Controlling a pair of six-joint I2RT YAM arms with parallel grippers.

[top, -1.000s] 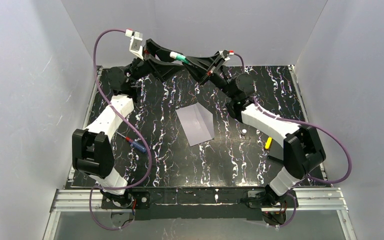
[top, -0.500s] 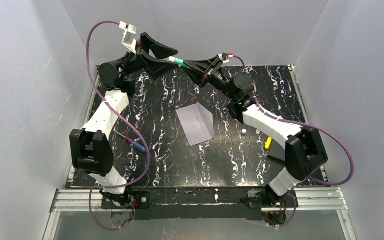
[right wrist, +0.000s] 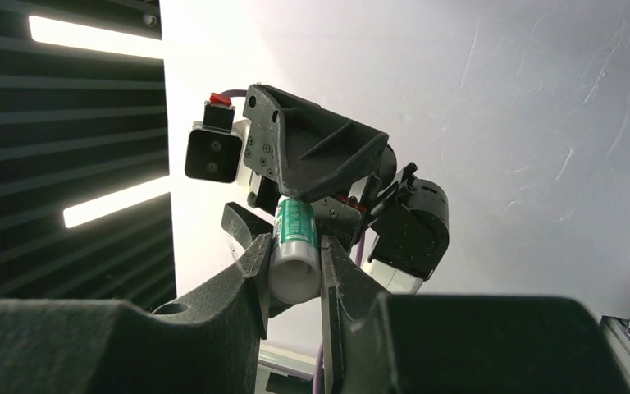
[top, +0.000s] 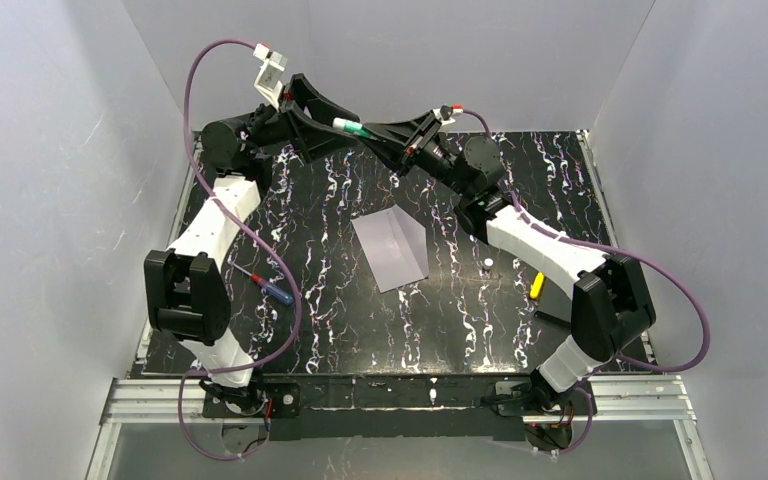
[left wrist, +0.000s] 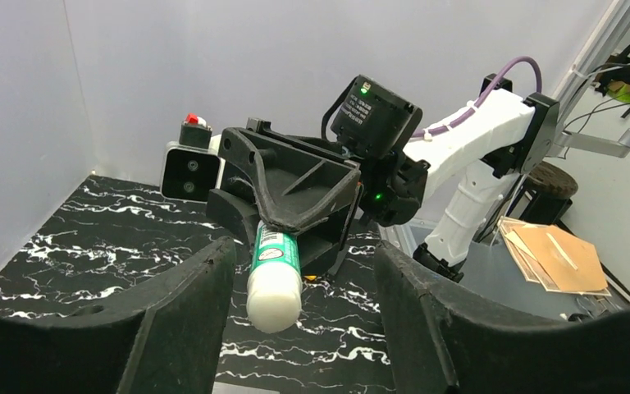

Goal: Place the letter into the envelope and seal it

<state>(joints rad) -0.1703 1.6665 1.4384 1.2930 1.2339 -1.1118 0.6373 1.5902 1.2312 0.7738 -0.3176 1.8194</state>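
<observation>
Right fingers [right wrist: 242, 283]: pinching a green-and-white tube [right wrist: 294, 246] near its white end, one finger on each side, both in contact.
Left fingers [left wrist: 184, 316]: spread wide on either side of the tube's other white end, a gap showing on both sides, no contact visible.
Tube held in the air above the far edge of the tabletop [top: 310, 330], long axis roughly left-right, bridging the two wrists.

Hard to make out:
- tube label print too small to read
- each wrist view shows mostly the opposite arm's wrist, and the tabletop is largely cut off in the right one
- envelope flap: cannot tell whether folded shut or lying open

The envelope [top: 392, 250] lies flat near the middle of the tabletop, pale lavender-grey. Long axis runs near-far, skewed so the near end sits further right. It is well apart from both sets of fingers and touches nothing else.

Room: bare tabletop on all sides of the envelope, and it is well clear of every edge. Walls stand close along the left, far and right edges.

Further out: a blue-handled screwdriver [top: 272, 288] near the left arm, a small white bit [top: 487, 263] and a yellow piece [top: 537, 286] near the right arm.
</observation>
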